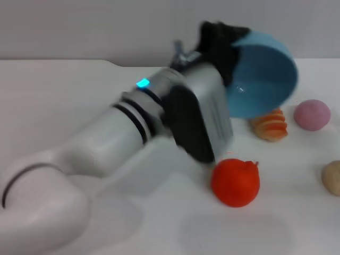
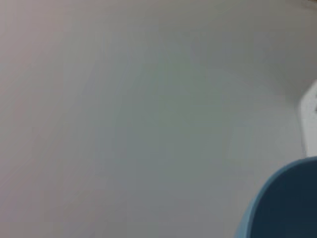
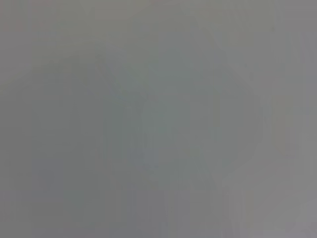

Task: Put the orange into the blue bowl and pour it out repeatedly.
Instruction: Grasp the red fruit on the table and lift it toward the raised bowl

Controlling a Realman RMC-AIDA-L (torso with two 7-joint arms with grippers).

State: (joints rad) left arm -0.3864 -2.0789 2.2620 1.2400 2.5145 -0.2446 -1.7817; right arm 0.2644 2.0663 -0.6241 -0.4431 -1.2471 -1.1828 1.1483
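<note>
In the head view my left gripper (image 1: 226, 45) is shut on the rim of the blue bowl (image 1: 263, 74) and holds it lifted above the table, tipped on its side with the opening facing the camera. The bowl looks empty. The orange (image 1: 235, 181) lies on the white table in front of the bowl and below it, close to my left wrist. The bowl's rim also shows in the left wrist view (image 2: 282, 206). My right gripper is out of view.
A ridged pale-orange loaf (image 1: 271, 126) lies just under the bowl. A pink ball (image 1: 312, 114) sits to its right. A tan ball (image 1: 332, 178) is at the right edge. The white table (image 1: 64, 101) stretches to the left.
</note>
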